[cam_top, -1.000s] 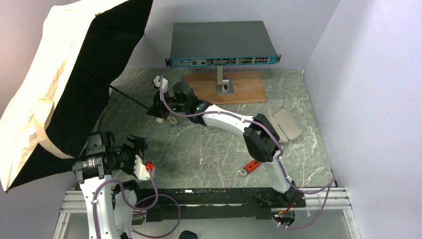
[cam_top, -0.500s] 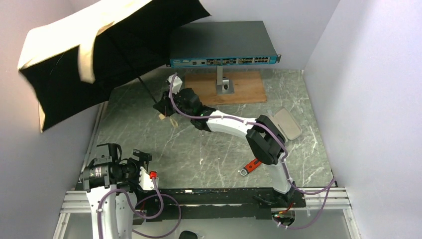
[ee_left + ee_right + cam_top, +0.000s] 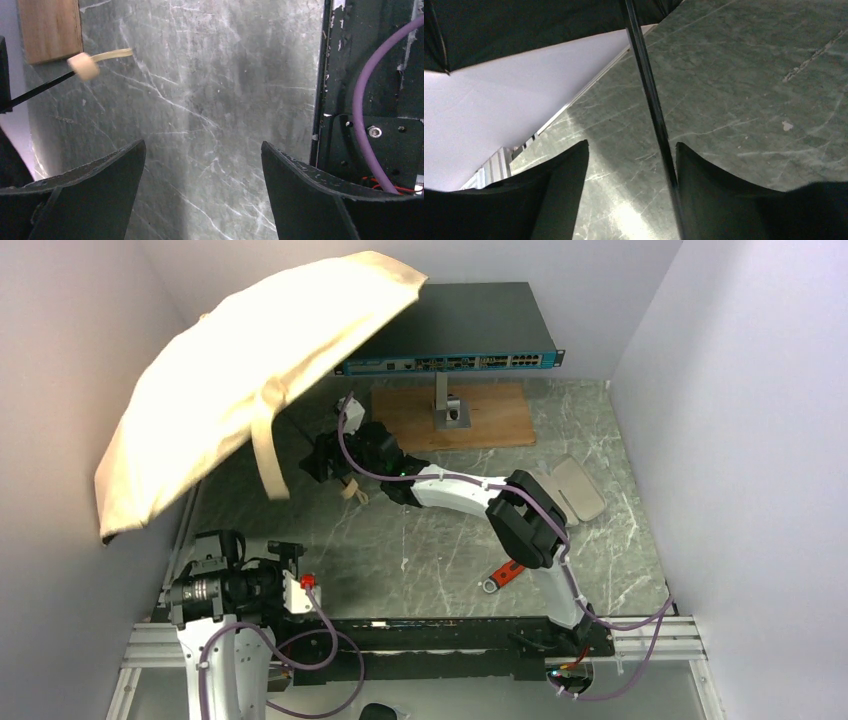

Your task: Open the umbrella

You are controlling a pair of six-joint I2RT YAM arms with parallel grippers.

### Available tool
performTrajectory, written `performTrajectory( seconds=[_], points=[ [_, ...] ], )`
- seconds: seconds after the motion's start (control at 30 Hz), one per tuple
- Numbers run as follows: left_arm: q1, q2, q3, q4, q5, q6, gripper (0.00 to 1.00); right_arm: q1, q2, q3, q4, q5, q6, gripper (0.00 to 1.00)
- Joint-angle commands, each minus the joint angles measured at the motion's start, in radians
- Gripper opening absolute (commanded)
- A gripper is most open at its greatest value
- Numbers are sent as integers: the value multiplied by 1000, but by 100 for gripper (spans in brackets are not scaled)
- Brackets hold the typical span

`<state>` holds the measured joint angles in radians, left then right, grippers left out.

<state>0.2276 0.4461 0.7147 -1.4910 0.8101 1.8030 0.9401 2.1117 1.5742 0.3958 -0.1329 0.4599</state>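
Observation:
The umbrella stands open, its pale beige canopy tilted over the table's back left, with a closing strap hanging from it. My right gripper sits under the canopy's edge by the handle end. In the right wrist view its jaws are apart, and the black shaft runs between them, resting against the right finger under the black lining. My left gripper is open and empty near the front left. The left wrist view shows the cream knob with its loop, far from the left gripper.
A network switch sits on a metal stand on a wooden board at the back. A red-handled wrench lies near the right arm's base, with a grey pad to the right. Walls enclose the left, back and right.
The canopy swung from the left wall, lining toward the camera, up and over so its beige top shows. The right jaws opened off the shaft. The left arm drew back slightly.

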Motion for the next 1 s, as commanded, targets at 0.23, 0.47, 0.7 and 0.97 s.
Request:
performTrajectory(
  seconds=[0.23, 0.47, 0.7, 0.97],
  points=[
    [-5, 67, -116, 193, -45, -269, 93, -8, -80, -72, 13, -52, -81, 83],
    [-38, 205, -126, 376, -123, -524, 99, -19, -180, -148, -33, -79, -147, 99],
    [-45, 301, -107, 555, -214, -730, 100, -36, -335, -221, -165, -116, -288, 100],
    [-46, 324, -39, 711, -287, -929, 100, -119, -565, -384, -363, -206, -433, 100]
  ],
)
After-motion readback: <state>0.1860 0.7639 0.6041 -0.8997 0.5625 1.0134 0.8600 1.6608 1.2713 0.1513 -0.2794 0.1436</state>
